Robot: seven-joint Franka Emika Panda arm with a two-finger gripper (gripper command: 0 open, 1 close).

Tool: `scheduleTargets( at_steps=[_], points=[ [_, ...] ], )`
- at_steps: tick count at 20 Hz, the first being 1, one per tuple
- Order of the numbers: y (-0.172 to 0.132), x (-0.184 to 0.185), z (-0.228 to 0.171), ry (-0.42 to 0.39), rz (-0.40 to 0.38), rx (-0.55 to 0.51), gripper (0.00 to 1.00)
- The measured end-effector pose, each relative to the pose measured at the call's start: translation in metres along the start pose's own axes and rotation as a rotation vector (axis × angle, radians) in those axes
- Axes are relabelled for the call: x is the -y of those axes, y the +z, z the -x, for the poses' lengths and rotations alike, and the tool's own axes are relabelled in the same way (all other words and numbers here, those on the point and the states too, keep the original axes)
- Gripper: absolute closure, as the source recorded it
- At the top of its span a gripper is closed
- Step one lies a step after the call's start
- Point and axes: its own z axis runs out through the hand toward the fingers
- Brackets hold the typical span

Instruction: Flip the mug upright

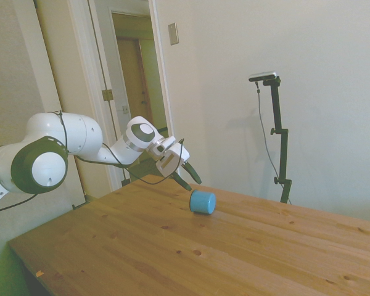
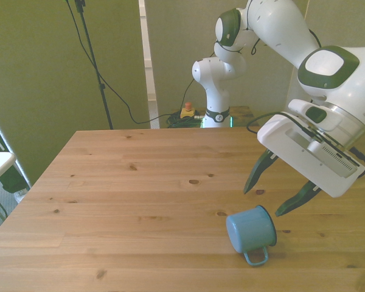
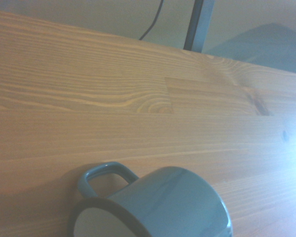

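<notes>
Plainly, the light-blue mug [image 2: 250, 230] lies sideways.

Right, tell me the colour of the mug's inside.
White inside the light-blue mug, bordered by a dark rim; clearest in the wrist view.

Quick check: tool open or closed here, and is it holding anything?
Tool: open and empty, fingers spread above the mug, which lies on its side on the table, untouched.
</notes>
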Motion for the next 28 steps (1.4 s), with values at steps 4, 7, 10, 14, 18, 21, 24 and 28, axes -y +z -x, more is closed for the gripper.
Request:
scheduleTargets(
  at_steps=[4, 7, 10, 14, 18, 21, 24, 28],
  points=[
    [0.001, 0.004, 0.007, -0.024, 0.015, -0.03, 0.0],
    [0.007, 0.005, 0.013, -0.043, 0.044, -0.05, 0.0],
    [0.017, 0.009, 0.021, -0.061, 0.061, -0.06, 0.0],
    [0.029, 0.011, 0.026, -0.063, 0.086, -0.087, 0.0],
    [0.031, 0.01, 0.025, -0.053, 0.097, -0.114, 1.0],
    [0.033, 0.011, 0.025, -0.044, 0.102, -0.125, 1.0],
    [0.037, 0.012, 0.028, -0.041, 0.107, -0.126, 1.0],
    [0.04, 0.013, 0.031, -0.039, 0.112, -0.129, 1.0]
  ],
)
